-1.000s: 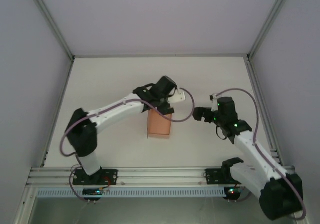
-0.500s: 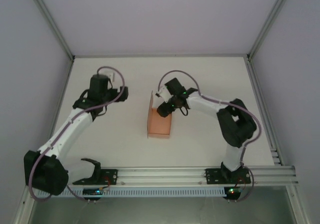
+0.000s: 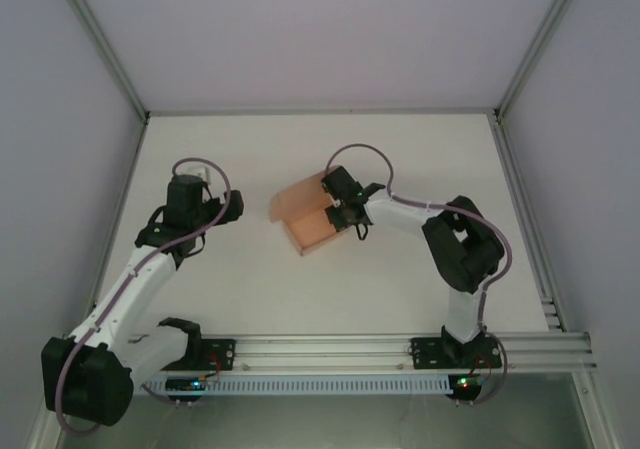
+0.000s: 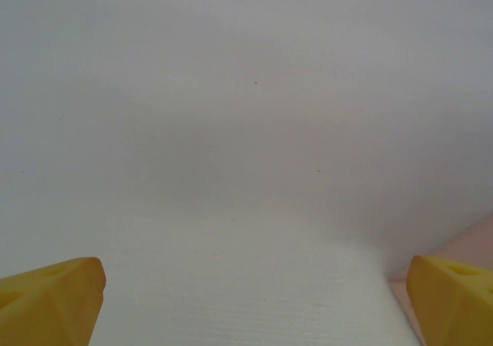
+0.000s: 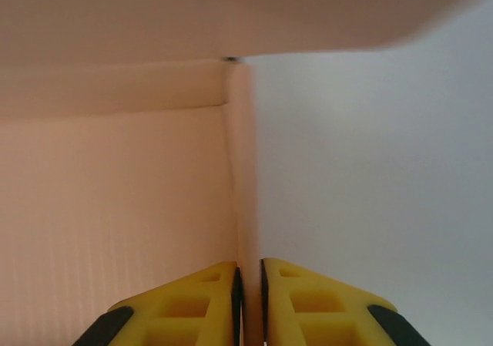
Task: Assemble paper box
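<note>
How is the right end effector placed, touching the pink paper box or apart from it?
Touching. In the right wrist view the right end effector pinches a thin wall of the paper box, card sandwiched between its yellow fingers.

A white table (image 3: 420,149) stands between pale walls (image 3: 320,29), an aluminium rail (image 3: 330,344) along its near edge.

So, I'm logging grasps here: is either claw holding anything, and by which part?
The right claw pinches the paper box by the thin edge of one wall. The left claw is open, holding nothing.
</note>
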